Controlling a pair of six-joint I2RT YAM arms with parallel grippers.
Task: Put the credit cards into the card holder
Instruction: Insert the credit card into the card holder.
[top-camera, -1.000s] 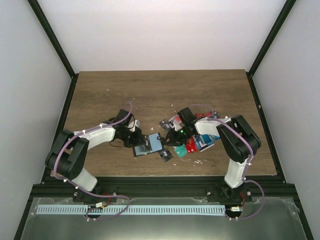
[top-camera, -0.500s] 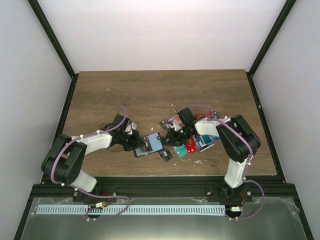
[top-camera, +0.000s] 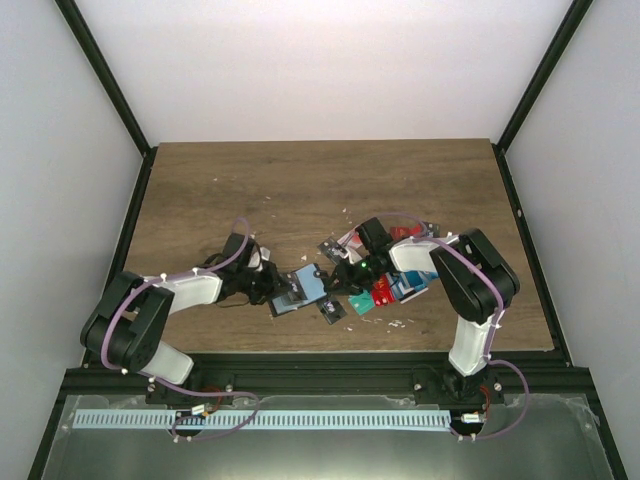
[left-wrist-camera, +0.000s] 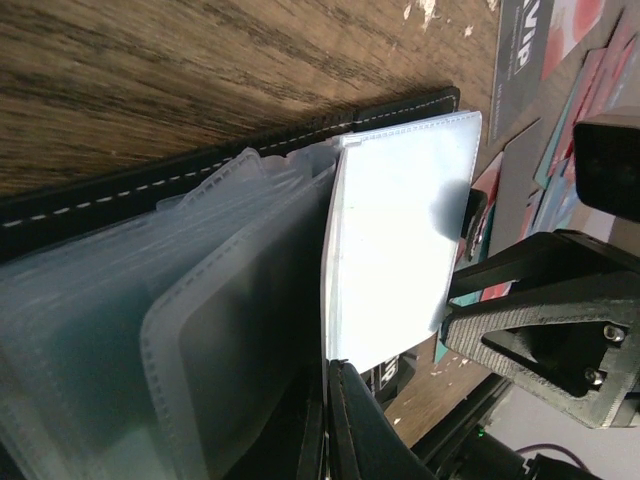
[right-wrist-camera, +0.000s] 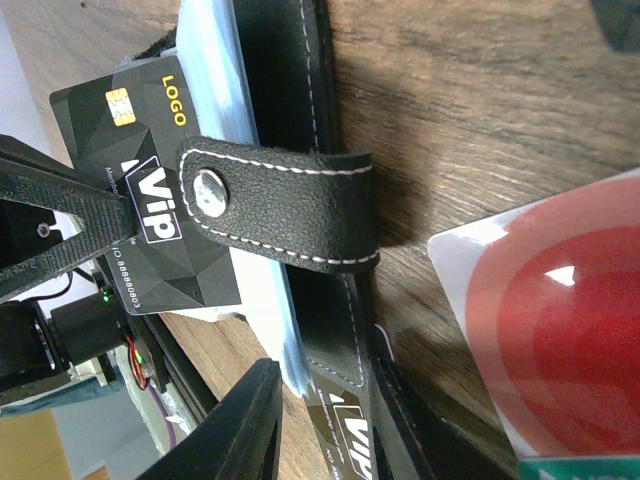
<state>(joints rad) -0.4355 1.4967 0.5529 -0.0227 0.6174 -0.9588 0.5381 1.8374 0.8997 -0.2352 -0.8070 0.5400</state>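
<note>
The card holder lies open between both arms, its black cover and snap tab close in the right wrist view. My left gripper is shut on one of its pale plastic sleeves, with the fingertips pinched at the sleeve's lower edge. A black VIP card sticks out of the sleeves. My right gripper is open, its jaws standing either side of the holder's stitched edge. The loose credit cards, red, teal and blue, lie heaped under the right arm.
A white card with a red circle lies just right of the holder. A second black VIP card lies under the holder's edge, and a black card lies in front of it. The table's front edge is close in front of the holder.
My left gripper has turned a little on the spot. The holder has tilted slightly. My right gripper has edged a little left onto the holder's edge.
</note>
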